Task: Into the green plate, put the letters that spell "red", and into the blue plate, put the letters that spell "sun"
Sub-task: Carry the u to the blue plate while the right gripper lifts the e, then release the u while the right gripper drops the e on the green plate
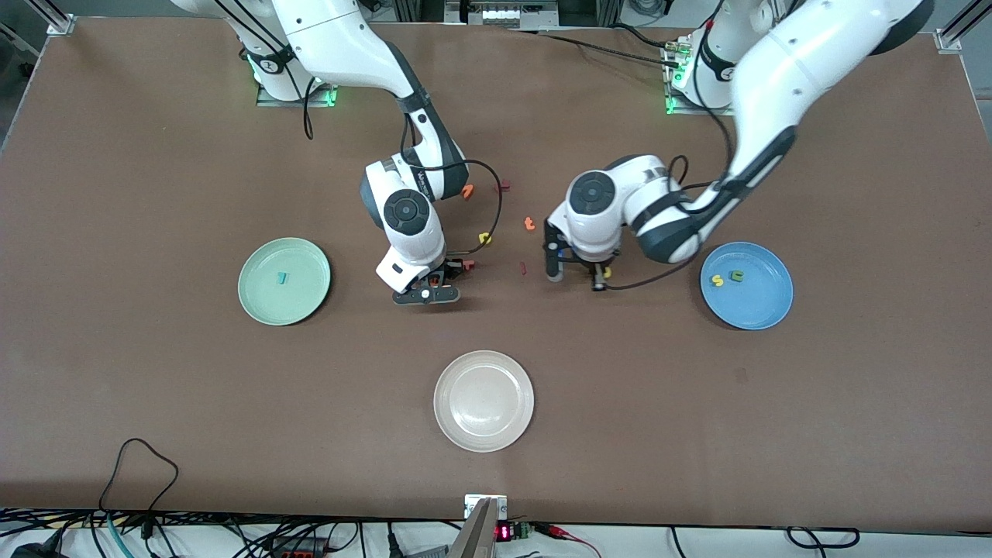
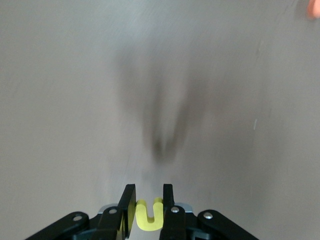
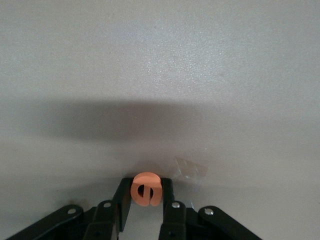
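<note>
Roughly halfway: green plate (image 1: 284, 280) holds only teal r (image 1: 283, 277); blue plate (image 1: 746, 285), toward the left arm's end, holds yellow s (image 1: 718, 280) and green n (image 1: 737, 275). Between plates, left gripper (image 2: 148, 212) fingers pinch yellow u (image 2: 149, 216), right gripper (image 3: 145, 200) fingers straddle orange e (image 3: 145, 189); blue d unseen

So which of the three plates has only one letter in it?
The green plate, toward the right arm's end of the table: it holds a single teal letter. The blue plate holds two letters, and the cream-white plate holds none.

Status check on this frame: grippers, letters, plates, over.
Left gripper shut on yellow u. Right gripper closed around orange e. Green plate holds teal r. Nothing blocking.
</note>
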You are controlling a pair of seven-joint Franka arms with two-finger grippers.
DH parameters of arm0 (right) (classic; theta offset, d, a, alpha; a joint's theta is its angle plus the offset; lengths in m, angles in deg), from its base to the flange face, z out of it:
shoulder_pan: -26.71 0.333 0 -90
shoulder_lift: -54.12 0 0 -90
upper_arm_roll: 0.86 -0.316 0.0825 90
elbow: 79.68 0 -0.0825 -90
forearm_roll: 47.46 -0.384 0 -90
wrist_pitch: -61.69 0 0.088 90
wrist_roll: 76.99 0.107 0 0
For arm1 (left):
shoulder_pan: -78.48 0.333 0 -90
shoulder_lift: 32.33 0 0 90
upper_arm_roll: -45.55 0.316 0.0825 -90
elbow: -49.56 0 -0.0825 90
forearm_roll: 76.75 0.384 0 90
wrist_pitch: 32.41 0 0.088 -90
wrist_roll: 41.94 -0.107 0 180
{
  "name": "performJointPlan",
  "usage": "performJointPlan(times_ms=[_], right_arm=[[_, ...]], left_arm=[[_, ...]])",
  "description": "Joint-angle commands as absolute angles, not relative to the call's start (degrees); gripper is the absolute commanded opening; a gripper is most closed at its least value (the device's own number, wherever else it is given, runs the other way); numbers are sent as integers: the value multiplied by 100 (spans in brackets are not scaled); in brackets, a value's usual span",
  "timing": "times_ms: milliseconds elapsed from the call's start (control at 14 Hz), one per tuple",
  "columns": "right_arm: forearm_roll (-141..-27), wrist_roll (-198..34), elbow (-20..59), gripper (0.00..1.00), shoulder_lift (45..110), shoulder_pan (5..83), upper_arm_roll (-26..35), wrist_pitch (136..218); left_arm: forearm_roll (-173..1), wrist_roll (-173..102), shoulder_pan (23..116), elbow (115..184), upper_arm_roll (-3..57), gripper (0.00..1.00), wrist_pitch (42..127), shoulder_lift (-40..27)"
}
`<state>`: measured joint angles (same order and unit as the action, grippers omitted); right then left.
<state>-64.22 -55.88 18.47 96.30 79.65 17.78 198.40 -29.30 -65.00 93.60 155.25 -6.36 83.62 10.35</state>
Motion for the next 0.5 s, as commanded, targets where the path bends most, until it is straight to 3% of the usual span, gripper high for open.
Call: performJointPlan(times_ms=[0, 214, 357, 429], right_arm=[[-6522, -5695, 1787, 17, 9710, 7997, 1795, 19819], [-6557, -5643, 1752, 12, 9623, 8023, 1812, 19801], [-6557, -5625, 1761, 10, 9124, 7805, 1917, 19426], [-6539, -5651, 1761, 9, 8930, 7673, 2066, 19153]], left_arm=[[-2929, -6435, 11120, 15626, -1761, 9, 7608, 933], [-2867, -6575, 12301, 15634, -2037, 9, 7227, 916], [-2814, -6856, 13012, 15652, -2011, 9, 7270, 951], [-2806, -6866, 13181, 15713, -1985, 13, 7288, 968]])
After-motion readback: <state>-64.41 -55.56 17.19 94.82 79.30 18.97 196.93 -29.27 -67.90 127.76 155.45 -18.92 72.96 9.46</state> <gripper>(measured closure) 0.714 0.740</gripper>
